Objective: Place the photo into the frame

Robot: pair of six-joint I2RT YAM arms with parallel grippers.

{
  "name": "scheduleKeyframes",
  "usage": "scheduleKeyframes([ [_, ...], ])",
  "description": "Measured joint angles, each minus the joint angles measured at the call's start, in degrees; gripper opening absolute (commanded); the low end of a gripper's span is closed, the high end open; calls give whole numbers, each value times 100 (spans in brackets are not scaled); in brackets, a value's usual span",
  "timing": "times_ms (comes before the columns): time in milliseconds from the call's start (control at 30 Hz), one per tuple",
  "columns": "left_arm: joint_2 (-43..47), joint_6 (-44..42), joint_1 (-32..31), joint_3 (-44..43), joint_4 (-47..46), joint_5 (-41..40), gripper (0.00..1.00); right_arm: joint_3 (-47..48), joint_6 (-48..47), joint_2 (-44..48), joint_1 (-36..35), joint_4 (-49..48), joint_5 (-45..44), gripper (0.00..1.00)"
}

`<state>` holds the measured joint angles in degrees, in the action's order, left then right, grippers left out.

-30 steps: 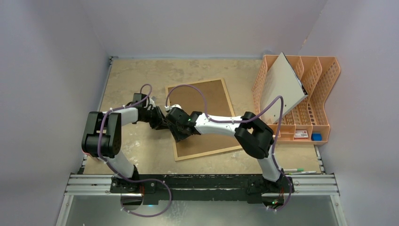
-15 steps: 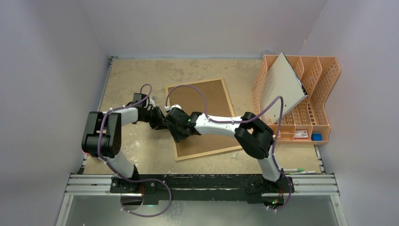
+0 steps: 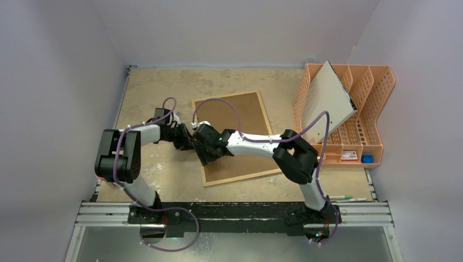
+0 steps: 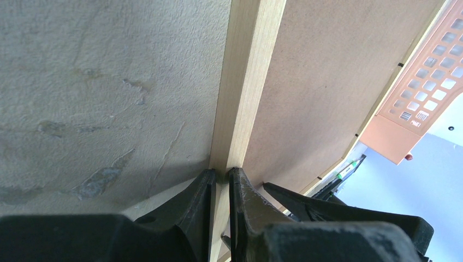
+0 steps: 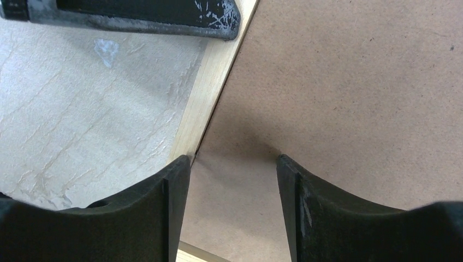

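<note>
The frame (image 3: 240, 114) lies face down in the middle of the table, its brown fibreboard back up and a light-wood rim around it. My left gripper (image 3: 188, 143) is at its left edge. In the left wrist view the gripper (image 4: 221, 173) is shut on the wooden rail (image 4: 248, 82). My right gripper (image 3: 206, 155) is just beside it, over the same edge. In the right wrist view it (image 5: 233, 161) is open, with its tips down on the fibreboard back (image 5: 338, 82) right by the rim. The photo is not in view.
An orange plastic file rack (image 3: 377, 109) stands at the back right, with a grey-white board (image 3: 327, 101) leaning in it and small items at its front. Pens (image 3: 346, 198) lie at the near right edge. Walls close in on both sides.
</note>
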<state>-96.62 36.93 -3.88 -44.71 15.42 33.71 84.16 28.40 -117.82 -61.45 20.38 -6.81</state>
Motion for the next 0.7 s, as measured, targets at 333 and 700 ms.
scheduleKeyframes([
  [333,0,0,0,-2,0,-4,16,192,114,-149,-4,129,-13,52],
  [700,0,0,0,-2,4,-2,16,-44,129,-59,-4,-267,98,47],
])
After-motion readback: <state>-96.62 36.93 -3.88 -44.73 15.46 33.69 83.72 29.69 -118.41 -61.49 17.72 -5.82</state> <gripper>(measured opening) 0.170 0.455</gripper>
